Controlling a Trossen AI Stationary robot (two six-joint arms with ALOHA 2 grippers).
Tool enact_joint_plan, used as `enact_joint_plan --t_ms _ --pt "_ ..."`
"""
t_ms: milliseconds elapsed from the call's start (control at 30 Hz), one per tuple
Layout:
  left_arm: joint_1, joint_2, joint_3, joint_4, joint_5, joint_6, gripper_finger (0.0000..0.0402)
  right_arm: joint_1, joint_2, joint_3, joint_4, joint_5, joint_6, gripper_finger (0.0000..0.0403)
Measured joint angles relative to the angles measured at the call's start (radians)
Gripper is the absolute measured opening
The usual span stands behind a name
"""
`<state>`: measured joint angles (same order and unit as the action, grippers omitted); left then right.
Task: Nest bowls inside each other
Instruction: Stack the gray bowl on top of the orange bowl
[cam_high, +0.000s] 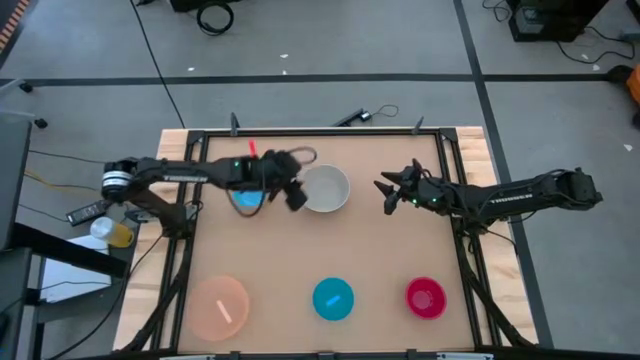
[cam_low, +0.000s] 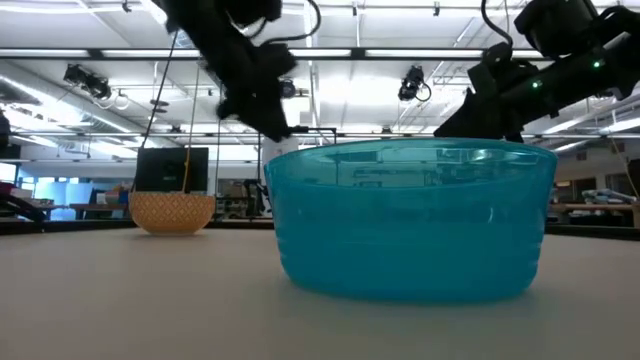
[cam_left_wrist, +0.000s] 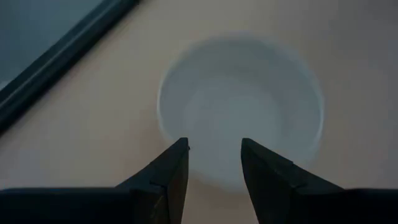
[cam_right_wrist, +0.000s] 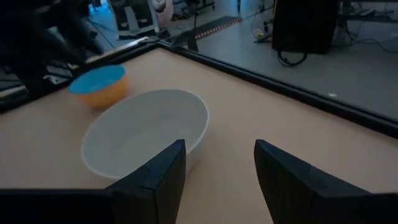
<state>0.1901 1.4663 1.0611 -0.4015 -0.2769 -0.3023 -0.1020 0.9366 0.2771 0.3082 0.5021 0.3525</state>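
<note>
A white-grey bowl (cam_high: 326, 189) (cam_left_wrist: 241, 109) (cam_right_wrist: 146, 130) stands upright on the table at the far middle. My left gripper (cam_high: 298, 195) (cam_left_wrist: 214, 143) hovers open at its left rim, slanting down, touching nothing. My right gripper (cam_high: 383, 190) (cam_right_wrist: 219, 144) waits open to the bowl's right. A small bowl (cam_high: 247, 198) (cam_right_wrist: 97, 84), light blue inside and orange-tan outside, sits left of the white one, partly under my left arm. Along the near edge stand a peach bowl (cam_high: 220, 308), a teal bowl (cam_high: 333, 299) (cam_low: 412, 220) and a magenta bowl (cam_high: 426, 297).
A dark frame (cam_high: 320, 131) (cam_right_wrist: 267, 78) borders the table's far edge and sides. Bare tabletop (cam_high: 330, 245) lies between the far bowls and the near row. A yellow thing (cam_high: 112, 232) and cables lie off the table's left side.
</note>
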Motion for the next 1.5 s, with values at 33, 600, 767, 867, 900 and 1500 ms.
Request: enact_joint_plan --t_ms 33,600,767,867,900,1500 --pt "0.025 0.015 0.000 0.052 0.024 0.021 0.0151 0.000 0.001 0.000 -0.006 0.003 -0.014 0.0197" --pt "0.101 0.315 -0.001 0.266 0.040 0.023 0.0151 0.002 0.026 0.000 -0.037 0.017 -0.065 0.0197" --pt "0.083 0.350 -0.001 0.279 0.040 0.017 0.0151 0.002 0.026 0.000 -0.036 -0.003 -0.066 0.0197" --pt "0.079 0.354 -0.001 0.275 0.040 0.017 0.0151 0.002 0.026 0.000 -0.033 -0.003 -0.067 0.0197" --pt "0.079 0.354 -0.001 0.277 0.040 0.017 0.0151 0.002 0.026 0.000 -0.034 -0.002 -0.068 0.0197" --pt "0.082 0.320 0.007 0.224 0.039 0.028 0.0086 0.002 0.026 0.000 -0.031 -0.002 -0.095 0.0197"
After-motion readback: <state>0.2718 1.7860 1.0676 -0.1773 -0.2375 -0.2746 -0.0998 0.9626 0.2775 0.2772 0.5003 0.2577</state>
